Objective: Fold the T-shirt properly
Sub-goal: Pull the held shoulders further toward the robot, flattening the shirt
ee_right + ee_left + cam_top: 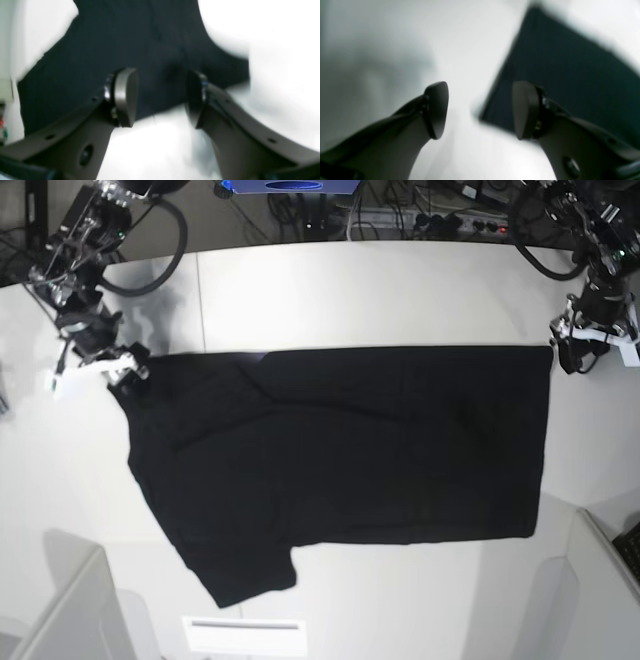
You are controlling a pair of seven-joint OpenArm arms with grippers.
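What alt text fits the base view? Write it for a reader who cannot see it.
A black T-shirt lies spread flat on a white table, plain side up, one sleeve pointing toward the near edge. The right gripper sits open at the shirt's far corner on the view's left, the left gripper open at its far corner on the right.

Count at this moment:
- T-shirt [340,450]: 1, black, plain side up; 1 sleeve visible at lower left.
- Table [400,290]: 1, white.
- Robot arms: 2, 1 per far corner of shirt.
- Grippers: 2, left gripper [578,352], right gripper [122,368]; each had 2 fingers.
- White label-like strip [245,625] at near table edge: 1.
- Blue-lit device [290,185] behind table: 1.
- Cables behind table: several, not countable.
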